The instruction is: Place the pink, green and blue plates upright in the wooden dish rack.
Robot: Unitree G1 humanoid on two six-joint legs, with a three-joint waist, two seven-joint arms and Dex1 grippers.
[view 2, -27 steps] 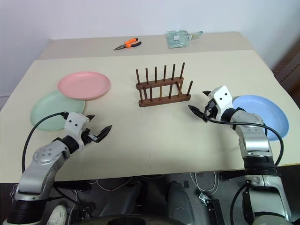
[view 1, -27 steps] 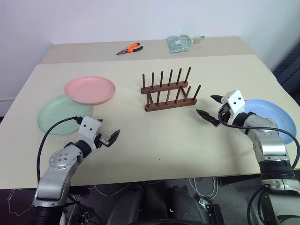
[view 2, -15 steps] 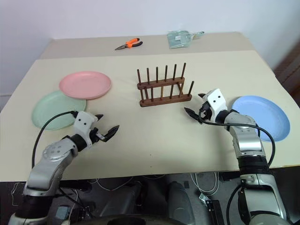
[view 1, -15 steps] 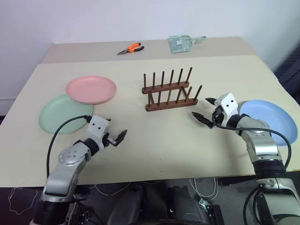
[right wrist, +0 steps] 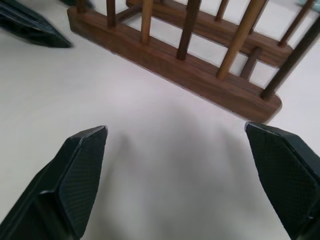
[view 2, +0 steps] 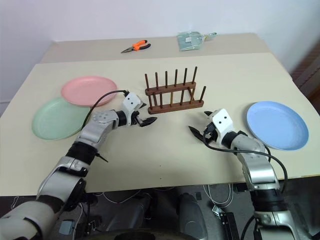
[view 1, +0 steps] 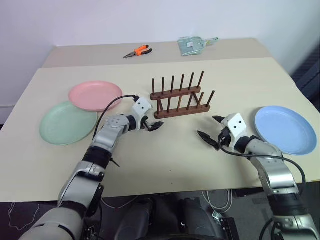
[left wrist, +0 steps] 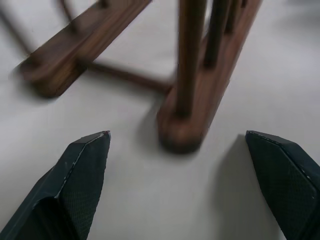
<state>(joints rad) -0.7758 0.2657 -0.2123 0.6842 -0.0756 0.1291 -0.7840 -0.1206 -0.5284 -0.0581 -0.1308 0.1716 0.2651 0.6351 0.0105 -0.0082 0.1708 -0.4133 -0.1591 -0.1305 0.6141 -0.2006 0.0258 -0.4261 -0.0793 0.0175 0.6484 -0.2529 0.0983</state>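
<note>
Rack (view 1: 180,98) just beyond wide-open, empty left hand (view 1: 151,125); right hand (view 1: 212,129) likewise, nearby.

Legible text, labels, brands, numbers, signs: none that I can read. The clear packet (view 1: 192,45) at the table's far edge may carry print, but it is too small to make out.
</note>
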